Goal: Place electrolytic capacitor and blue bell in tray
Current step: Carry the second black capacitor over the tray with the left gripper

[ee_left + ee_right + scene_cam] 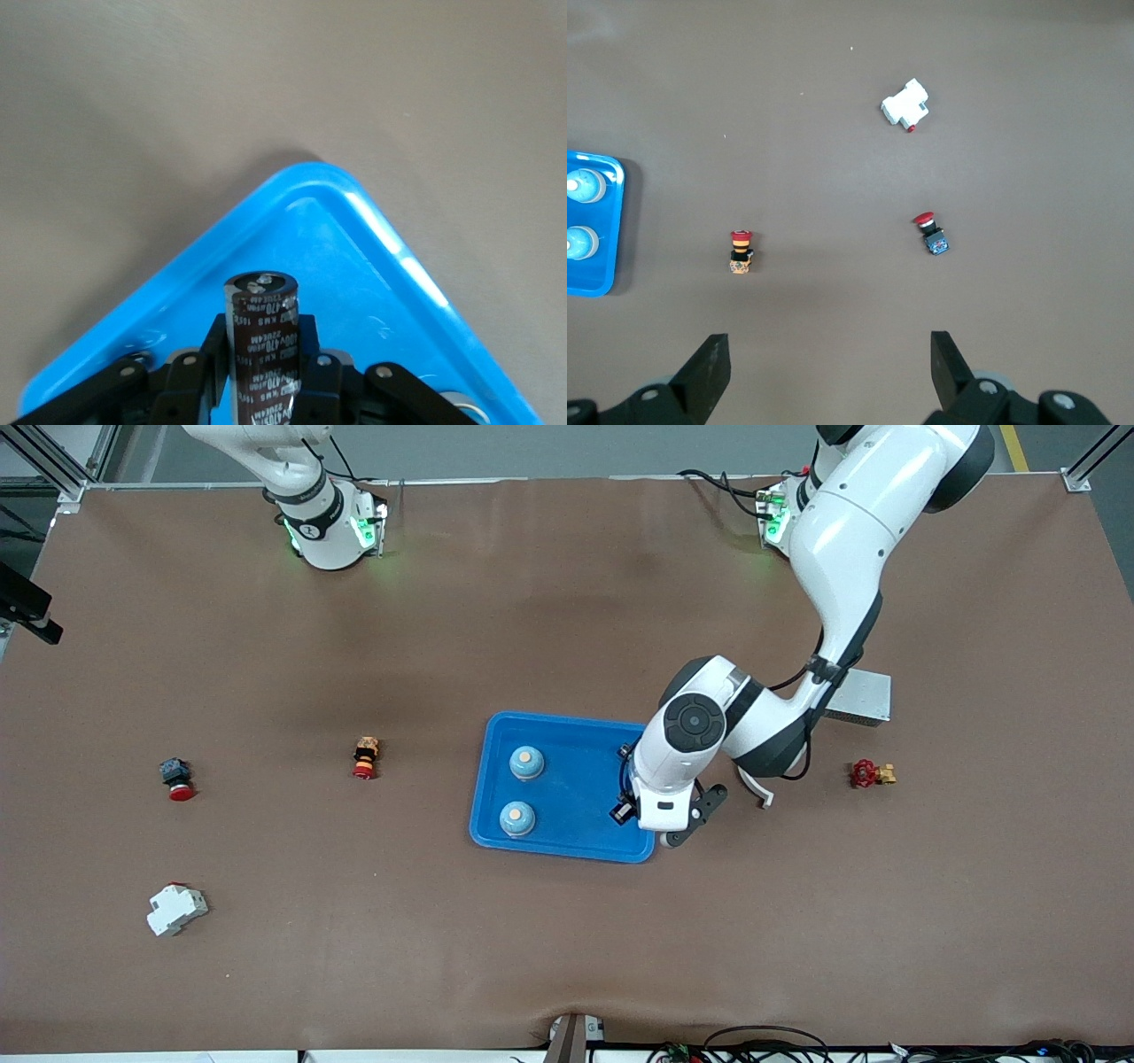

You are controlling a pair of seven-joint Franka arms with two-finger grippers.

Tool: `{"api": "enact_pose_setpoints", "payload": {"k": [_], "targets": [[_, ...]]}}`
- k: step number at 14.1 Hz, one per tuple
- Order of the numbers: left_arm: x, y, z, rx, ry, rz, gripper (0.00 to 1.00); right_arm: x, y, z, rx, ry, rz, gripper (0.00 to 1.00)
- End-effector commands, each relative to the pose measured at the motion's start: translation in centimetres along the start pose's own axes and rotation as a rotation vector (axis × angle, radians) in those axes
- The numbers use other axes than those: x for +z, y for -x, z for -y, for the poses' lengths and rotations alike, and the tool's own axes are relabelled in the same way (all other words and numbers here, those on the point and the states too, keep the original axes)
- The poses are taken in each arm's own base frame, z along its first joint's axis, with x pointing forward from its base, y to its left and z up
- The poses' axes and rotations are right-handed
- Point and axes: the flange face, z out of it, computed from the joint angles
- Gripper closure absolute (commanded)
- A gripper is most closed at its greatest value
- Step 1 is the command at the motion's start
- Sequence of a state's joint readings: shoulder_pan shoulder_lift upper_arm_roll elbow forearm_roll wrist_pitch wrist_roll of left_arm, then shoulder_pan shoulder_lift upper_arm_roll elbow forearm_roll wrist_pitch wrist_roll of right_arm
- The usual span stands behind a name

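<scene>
My left gripper [263,329] is shut on a dark brown electrolytic capacitor [263,341] with white print, one finger on each side of it. It hangs over the blue tray [354,266], close to a corner. In the front view the left gripper [631,808] is over the tray [576,784] at the left arm's end, mostly hidden under the white hand. Two blue bells [526,762] [516,818] stand in the tray toward the right arm's end. My right gripper [830,354] is open and holds nothing, high over the bare table.
Two red push buttons [365,757] [177,778] and a white breaker [176,909] lie toward the right arm's end. A red valve [873,773] and a grey metal box [864,695] sit toward the left arm's end.
</scene>
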State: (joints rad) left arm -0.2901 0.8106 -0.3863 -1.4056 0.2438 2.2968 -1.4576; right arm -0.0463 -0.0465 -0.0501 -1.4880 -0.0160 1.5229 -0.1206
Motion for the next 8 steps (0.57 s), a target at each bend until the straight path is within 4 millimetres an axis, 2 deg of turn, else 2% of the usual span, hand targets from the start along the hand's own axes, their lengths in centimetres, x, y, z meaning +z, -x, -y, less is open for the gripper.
{"api": "enact_pose_setpoints", "payload": {"k": [1,8], "targets": [[0.8,-0.1,-1.3,-0.015,0.064,0.005,1.0,0.3,0.3,-0.1,0.08,-0.014,0.052,0.0],[4.1,1.6,-1.2,0.014,0.059,-0.002,1.0,0.4,0.5,0.3,0.079,-0.025,0.067,0.0]]}}
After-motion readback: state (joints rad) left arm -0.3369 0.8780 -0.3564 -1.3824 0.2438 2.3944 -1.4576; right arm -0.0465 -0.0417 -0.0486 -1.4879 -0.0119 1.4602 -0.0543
